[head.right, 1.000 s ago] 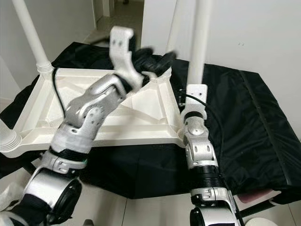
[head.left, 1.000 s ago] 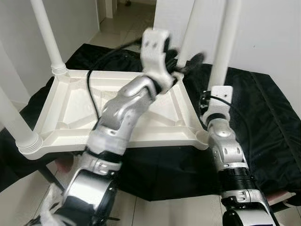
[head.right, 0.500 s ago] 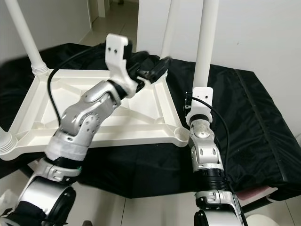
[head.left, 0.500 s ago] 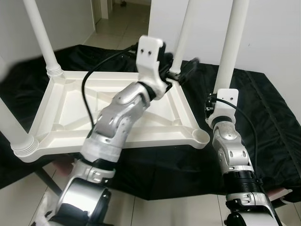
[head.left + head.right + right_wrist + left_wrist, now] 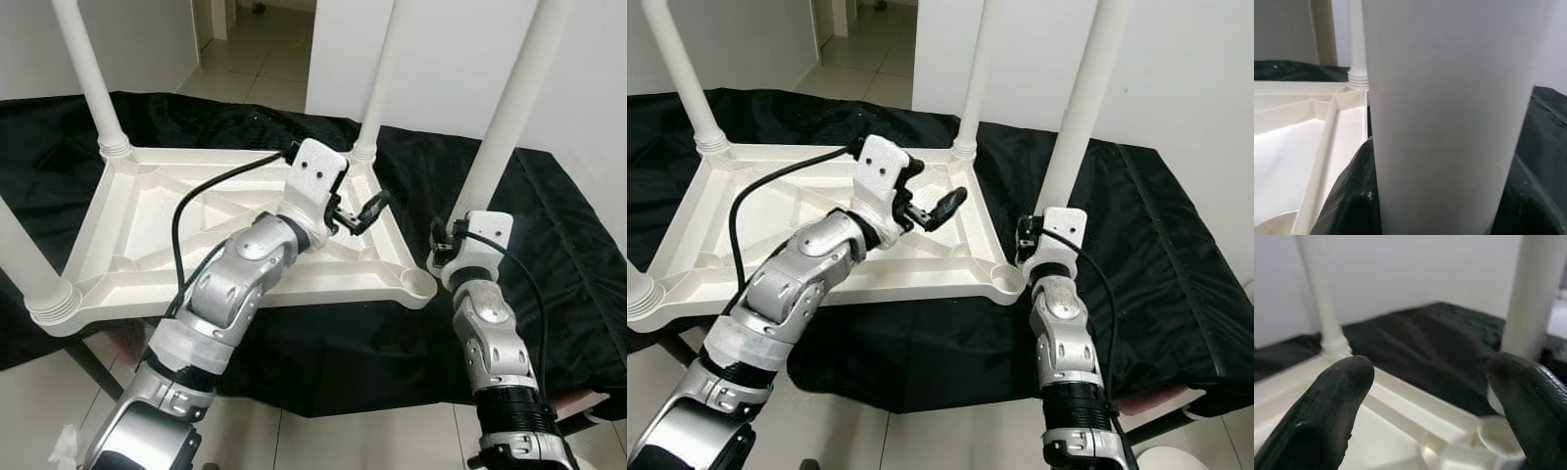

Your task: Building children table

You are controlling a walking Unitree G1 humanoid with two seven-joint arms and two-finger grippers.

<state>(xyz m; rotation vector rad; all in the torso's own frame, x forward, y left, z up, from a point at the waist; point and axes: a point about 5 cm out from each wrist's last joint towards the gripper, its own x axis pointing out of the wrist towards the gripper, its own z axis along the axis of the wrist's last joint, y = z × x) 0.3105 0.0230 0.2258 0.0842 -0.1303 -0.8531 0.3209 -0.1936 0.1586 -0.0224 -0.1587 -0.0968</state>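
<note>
Right tool (image 5: pixel 1437 205) grips a white leg (image 5: pixel 509 122) beside the upturned tabletop's (image 5: pixel 137 230) empty corner socket (image 5: pixel 419 285); left tool (image 5: pixel 358 213) hovers open above it, black cloth (image 5: pixel 549 255) underneath.

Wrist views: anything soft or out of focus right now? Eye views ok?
Left wrist view: the two black fingertips are blurred up close, and the upturned tabletop beyond them is soft too. Right wrist view: the white table leg is a featureless close-up, with the tabletop rim clearly visible beside it. Eye views: sharp and evenly lit, the left gripper crisp.

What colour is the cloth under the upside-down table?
Black; the cloth shows best in the left eye view.
</note>
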